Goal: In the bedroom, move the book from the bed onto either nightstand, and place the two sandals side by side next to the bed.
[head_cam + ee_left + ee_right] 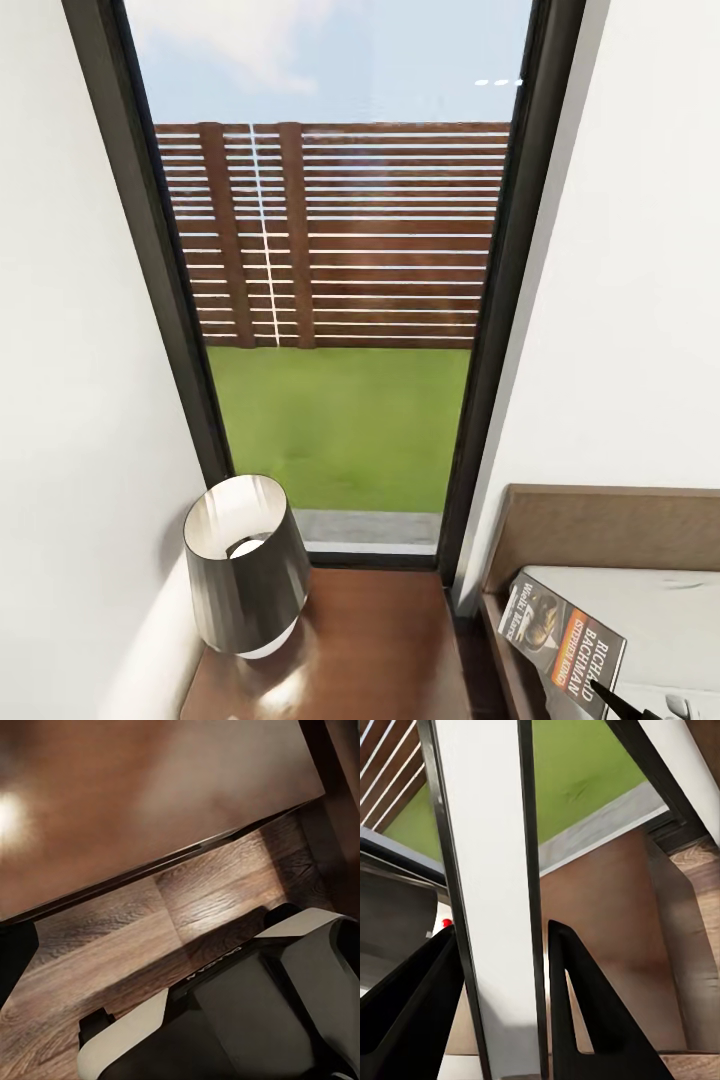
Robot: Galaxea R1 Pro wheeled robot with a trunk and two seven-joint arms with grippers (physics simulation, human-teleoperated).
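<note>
Book-moving step: right pincer [502, 1005], jaws closed on the book [563, 640], apparently holds it over the bed [640, 600] at 5 o'clock; next, carry it toward 7 o'clock onto the nightstand [370, 640]

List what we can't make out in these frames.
- Book: lower corner cut by the head view's bottom edge.
- Right gripper: its fingers straddle a pale slab, seemingly the book edge-on; contact unclear.
- Left gripper: the left wrist view doesn't settle open or shut.
- Nightstand: front and drawers below frame; lamp covers its left.
- Bed: cropped to a corner.
</note>
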